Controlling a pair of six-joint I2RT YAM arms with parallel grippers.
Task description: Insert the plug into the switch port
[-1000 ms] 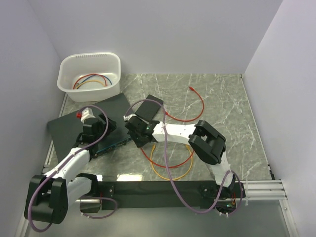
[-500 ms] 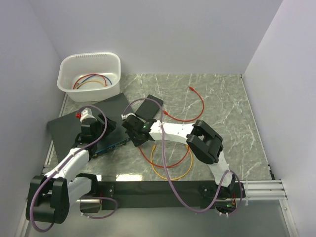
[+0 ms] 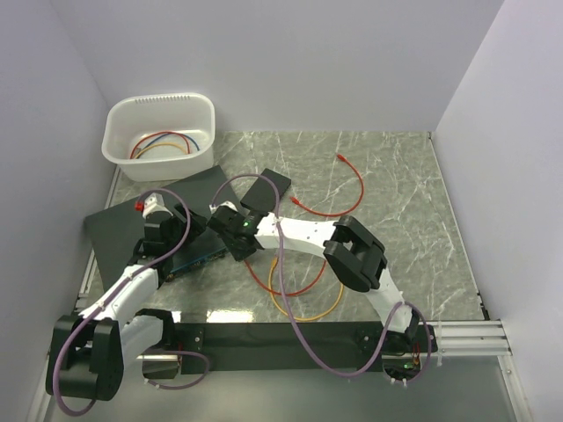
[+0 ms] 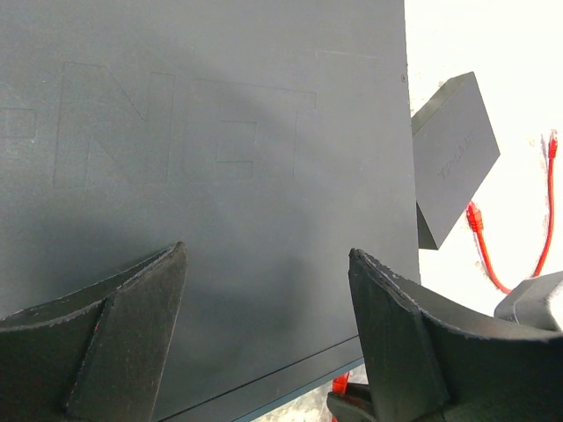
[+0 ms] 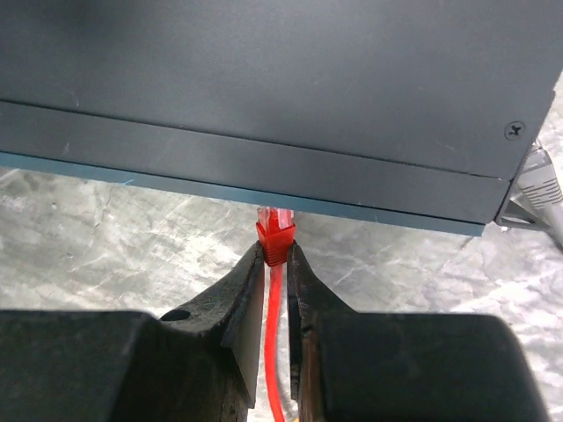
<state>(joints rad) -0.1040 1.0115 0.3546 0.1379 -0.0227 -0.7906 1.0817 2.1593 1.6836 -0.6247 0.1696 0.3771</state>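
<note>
On the marble table (image 3: pixel 396 176), the right gripper (image 5: pixel 277 264) is pinching the plug (image 5: pixel 274 239) just short of the switch (image 5: pixel 264 88). The left gripper (image 4: pixel 266 264) is hanging with fingers spread over its top. The next move is calling for a level push into a port.

Both arms were built of white tubular links between chunky black joint housings, the left arm (image 3: pixel 123 294) based at seven o'clock in the top view and the right arm (image 3: pixel 303 233) at five. A loose purple cable (image 3: pixel 352 375) looped along each. The left hand (image 4: pixel 264 264) and right hand (image 5: pixel 277 259) carried matte black, wedge-shaped fingers (image 4: pixel 132 334) with rough edges.
</note>
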